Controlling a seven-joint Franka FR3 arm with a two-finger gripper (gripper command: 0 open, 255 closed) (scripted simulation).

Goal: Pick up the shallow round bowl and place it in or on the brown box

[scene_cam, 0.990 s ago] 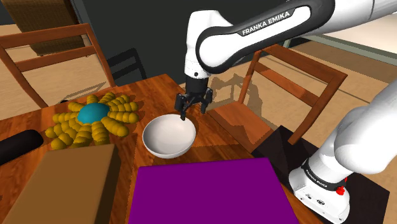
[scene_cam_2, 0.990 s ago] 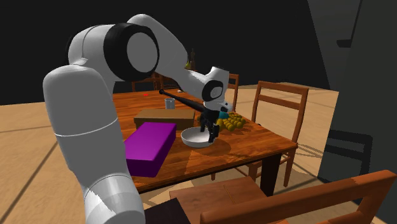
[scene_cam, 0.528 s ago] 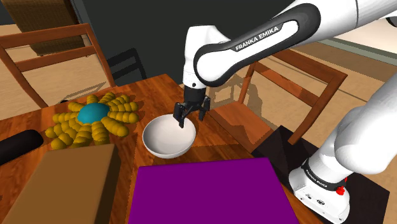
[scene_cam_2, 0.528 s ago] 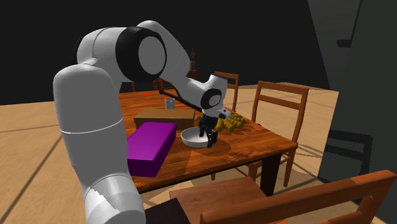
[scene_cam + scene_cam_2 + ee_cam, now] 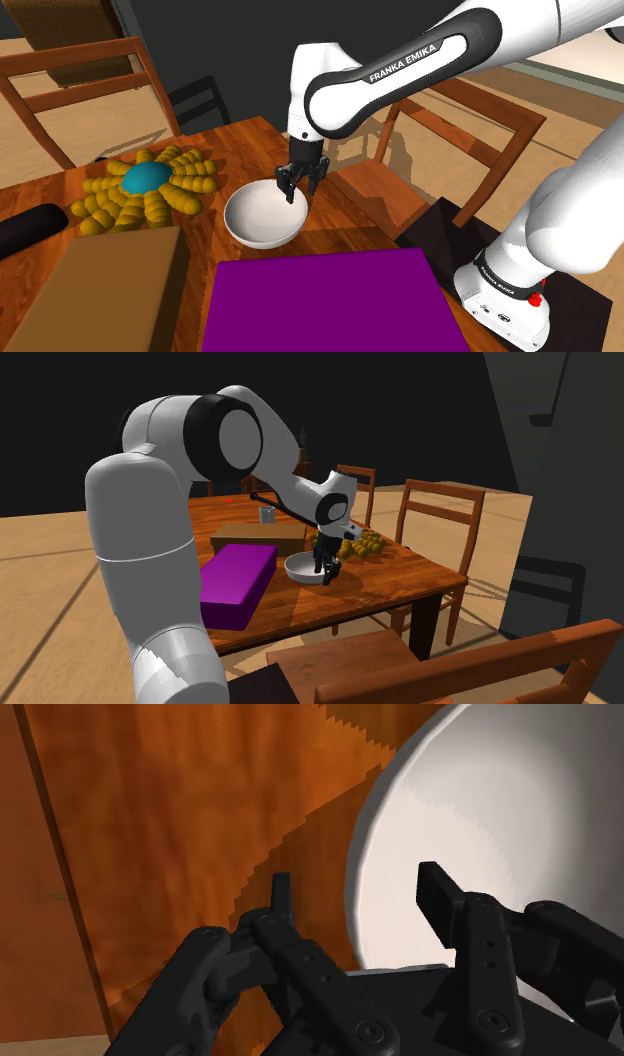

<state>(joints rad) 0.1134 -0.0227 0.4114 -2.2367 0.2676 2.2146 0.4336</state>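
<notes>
Wooden table (image 5: 245,145) carries a white bowl (image 5: 264,215) mid-surface. In the shoulder view the purple box (image 5: 330,300) lies at its 5 o'clock, the brown box (image 5: 100,290) at 8, a black cylinder (image 5: 30,228) at 9 and a yellow lumpy cluster (image 5: 150,185) at 10.

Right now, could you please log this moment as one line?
phase: pre-grasp | gripper: open, astride bowl rim | bowl: resting on table

Light fell from above: beneath my claw (image 5: 357,879) a shadow with a saw-toothed edge lay across the table (image 5: 150,824), and the bowl (image 5: 500,804) shaded from bright white to grey. The second exterior view was dimmer, its backdrop dark. All edges looked crisp to me.
</notes>
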